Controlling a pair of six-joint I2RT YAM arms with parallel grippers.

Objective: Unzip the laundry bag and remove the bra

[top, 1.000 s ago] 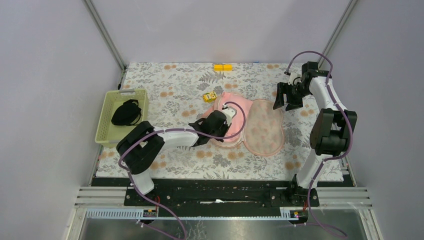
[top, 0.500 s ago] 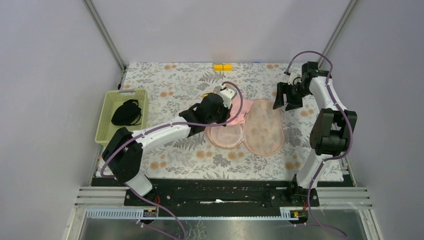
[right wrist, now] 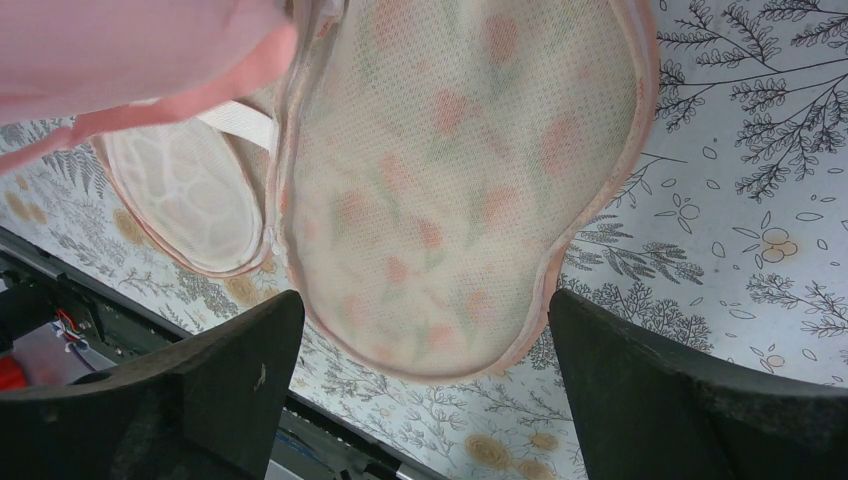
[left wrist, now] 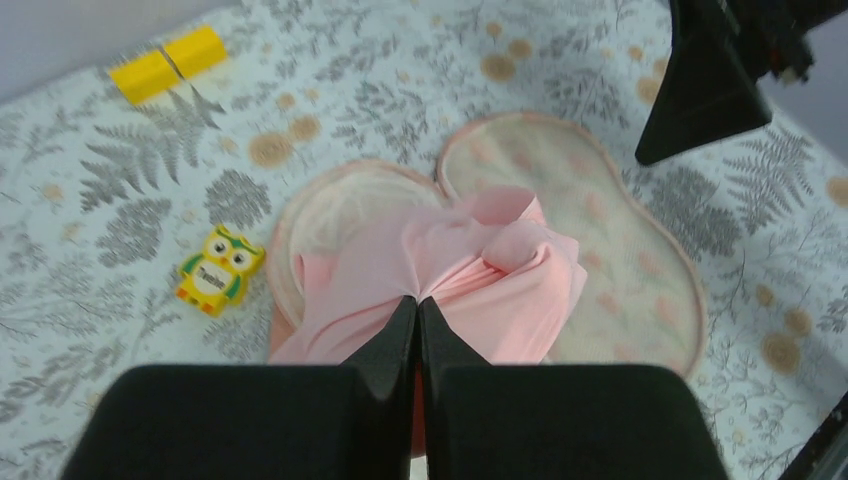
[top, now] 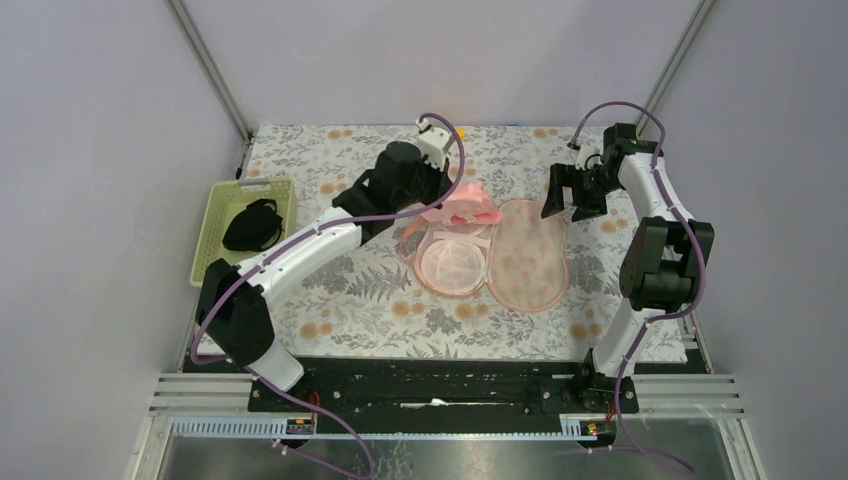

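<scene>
I am holding the bra (left wrist: 480,265) in the left gripper (left wrist: 418,300), its jaws pinching shut on a thin fold, the garment hanging bunched above the far edge of the laundry bag (top: 525,255), which is lying unzipped and spread open on the table (top: 340,300). The right gripper (right wrist: 425,320) is hovering wide open and empty over the printed half, so I am worrying a trailing strap could snag the rim and drag the unpinned bag, or the small pinch could slip.

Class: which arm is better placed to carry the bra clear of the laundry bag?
Left. The left fingers are shut on the bra over the laundry bag; the right fingers hang open, empty, beside it.
</scene>
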